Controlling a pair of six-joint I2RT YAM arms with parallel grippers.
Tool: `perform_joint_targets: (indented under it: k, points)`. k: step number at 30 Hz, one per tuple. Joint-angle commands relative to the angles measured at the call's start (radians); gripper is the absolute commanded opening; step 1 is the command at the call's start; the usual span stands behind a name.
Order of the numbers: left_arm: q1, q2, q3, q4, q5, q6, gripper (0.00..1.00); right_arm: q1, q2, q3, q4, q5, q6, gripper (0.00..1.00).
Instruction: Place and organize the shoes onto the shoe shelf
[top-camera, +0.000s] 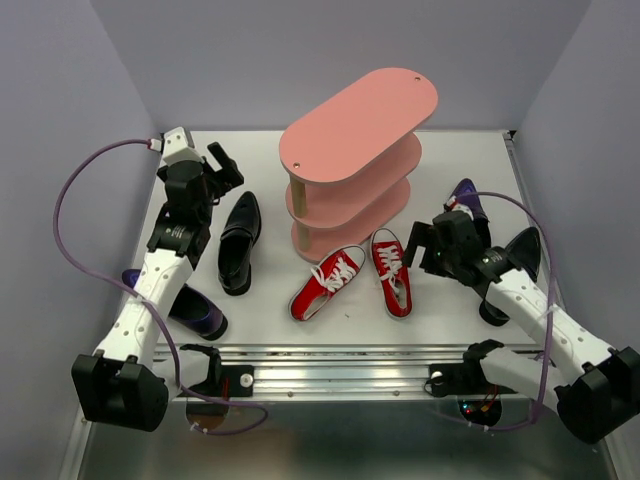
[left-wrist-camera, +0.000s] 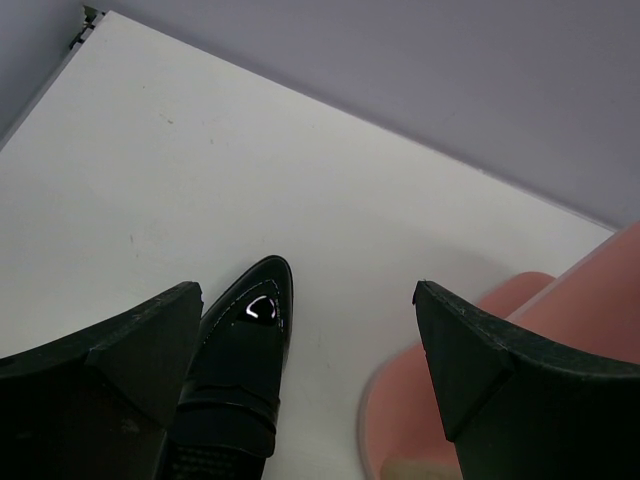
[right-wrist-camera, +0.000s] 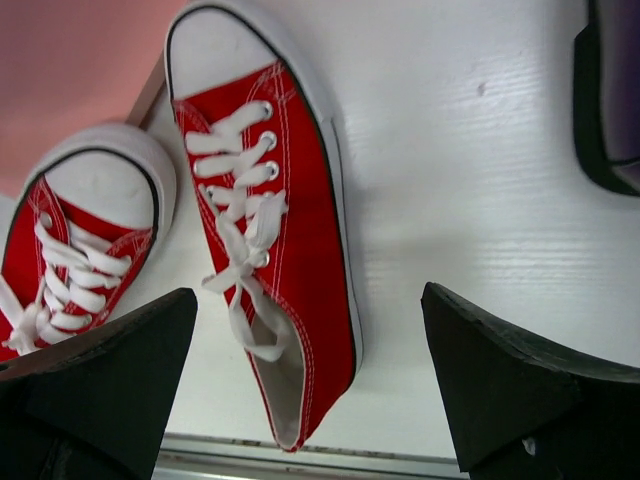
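Note:
The pink shoe shelf (top-camera: 360, 150) stands mid-table with nothing showing on its boards. Two red sneakers (top-camera: 328, 282) (top-camera: 392, 272) lie in front of it. A black loafer (top-camera: 240, 240) lies to its left, a second one (top-camera: 520, 262) at the right, partly under my right arm. One purple shoe (top-camera: 198, 314) lies near left, another (top-camera: 467, 197) at the right. My left gripper (top-camera: 222, 170) hovers open above the left loafer's toe (left-wrist-camera: 240, 360). Over the right sneaker (right-wrist-camera: 270, 230), my right gripper (right-wrist-camera: 308, 293) hangs open, holding nothing.
Grey walls close in the table on three sides. A metal rail (top-camera: 340, 365) runs along the near edge between the arm bases. A purple cable (top-camera: 75, 185) loops out from the left arm. In the left wrist view the shelf's bottom board (left-wrist-camera: 400, 410) sits near the right finger.

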Motion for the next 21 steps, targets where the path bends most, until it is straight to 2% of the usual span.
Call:
perform_joint_targets:
  k: [1, 6, 11, 21]
  points:
    - [0.0, 0.007, 0.02, 0.031, 0.02, 0.011, 0.99, 0.05, 0.009, -0.032, -0.033, -0.017, 0.064, 1.0]
    - [0.0, 0.019, 0.023, 0.023, 0.044, 0.005, 0.99, 0.087, 0.035, -0.039, -0.038, -0.021, 0.094, 0.99]
    - [0.002, 0.036, 0.025, 0.015, 0.049, 0.0, 0.99, 0.096, 0.032, -0.058, -0.078, -0.009, 0.125, 0.93]
    - [0.002, 0.082, 0.046, 0.008, 0.067, 0.005, 0.99, 0.106, 0.122, -0.071, -0.09, -0.015, 0.153, 0.66]
